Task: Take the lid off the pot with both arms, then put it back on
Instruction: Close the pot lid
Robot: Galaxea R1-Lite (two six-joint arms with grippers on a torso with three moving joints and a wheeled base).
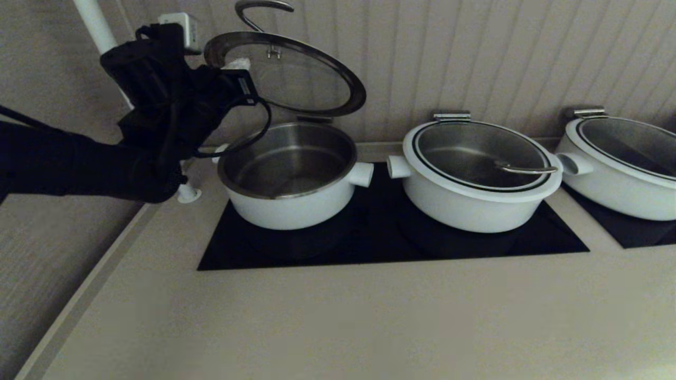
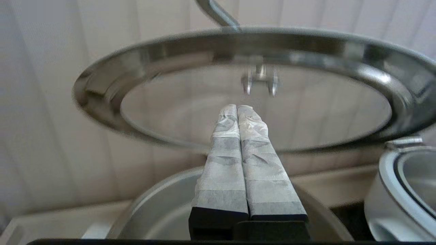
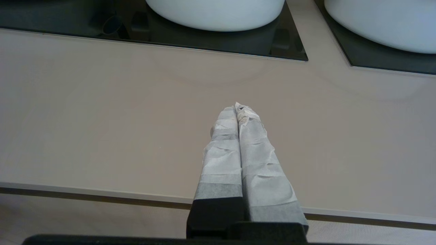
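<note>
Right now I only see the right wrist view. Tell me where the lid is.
Observer: The lid is up, tilted above the open pot, its far edge near the pot's back rim.
Operator: My right gripper hangs shut over the counter. Report the left gripper.
Observer: The left gripper is shut, its tip at the lid's underside near the left edge; I cannot tell whether it touches.
Operator: Check inside the pot.
Observer: Bare steel, nothing in it.

black left arm [image 1: 79, 163] with looping black cable [image 1: 253, 132]; grey-taped fingers [image 2: 224, 163] on black gripper bases.
</note>
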